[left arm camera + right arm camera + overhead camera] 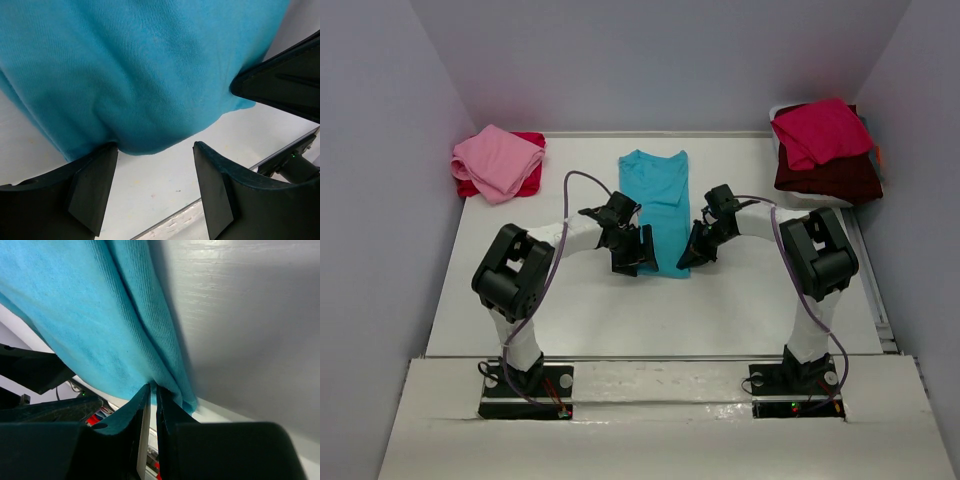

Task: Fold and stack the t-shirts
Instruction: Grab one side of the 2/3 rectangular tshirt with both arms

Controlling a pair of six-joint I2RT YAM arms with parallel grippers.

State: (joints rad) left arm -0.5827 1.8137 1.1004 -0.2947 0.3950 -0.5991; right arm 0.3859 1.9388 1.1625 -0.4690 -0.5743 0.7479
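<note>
T-shirts: pink t-shirt on red t-shirt, far-left corner of tabletop. Left gripper spread wide at near-left hem of turquoise t-shirt, nothing clamped. Shirt lies mid-tabletop as a long narrow strip running away from the arms. Right gripper pinched tight on its near-right hem corner, cloth between the fingers. Crimson t-shirt on dark maroon t-shirt, far right.

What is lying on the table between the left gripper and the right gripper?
The near end of the turquoise cloth t-shirt, seen in the top external view.
</note>
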